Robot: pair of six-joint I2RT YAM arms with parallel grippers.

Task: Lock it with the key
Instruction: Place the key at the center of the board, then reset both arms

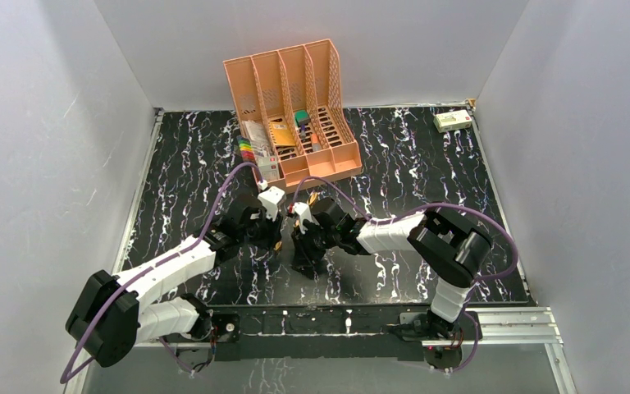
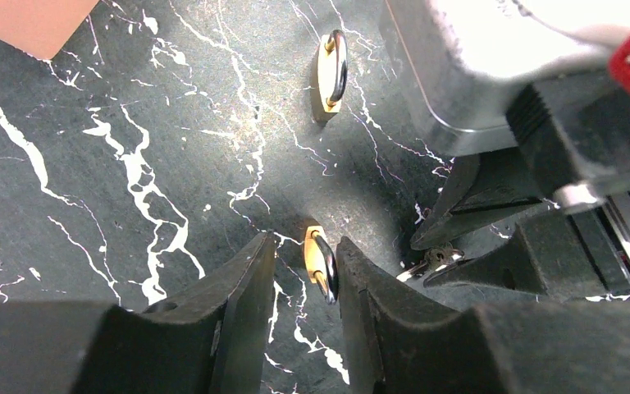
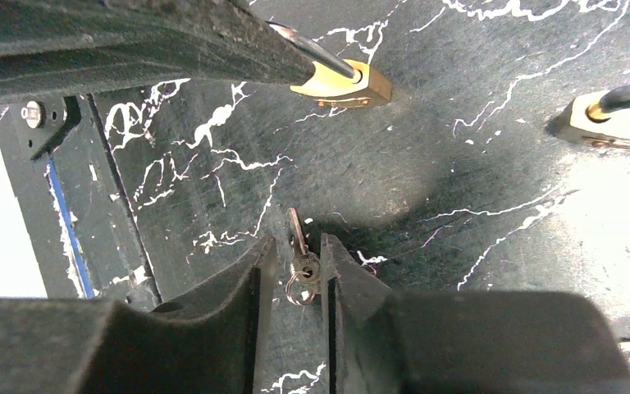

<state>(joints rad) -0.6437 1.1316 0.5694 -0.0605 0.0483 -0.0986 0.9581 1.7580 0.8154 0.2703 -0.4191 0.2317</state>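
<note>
Both arms reached in to the middle of the black marbled bench [image 1: 426,164], their wrists close together in front of a peach desk organizer [image 1: 295,107] with upright dividers.

The left gripper [image 2: 303,246] pointed down at the bench with its jaws spread. A small brass padlock [image 2: 318,256] lay on the bench between them. Bare bench showed between the padlock and one finger [image 2: 250,279]. The other finger stood right against the padlock; I could not tell whether it touched. A second brass padlock [image 2: 332,70] lay on its side farther off, apart from both grippers.

The right gripper [image 3: 295,242] was just beside the left one, also tipped down to the bench. Its jaws were parted a little, not pressed together. The key [image 3: 302,264], thin and dull metal with a small ring on its head, lay flat on the bench in the gap between them. Its blade stuck out past the fingertips toward the first padlock. Whether either finger touched the key could not be told.

A small pale box [image 1: 453,121] sat at the far right corner of the bench.
</note>
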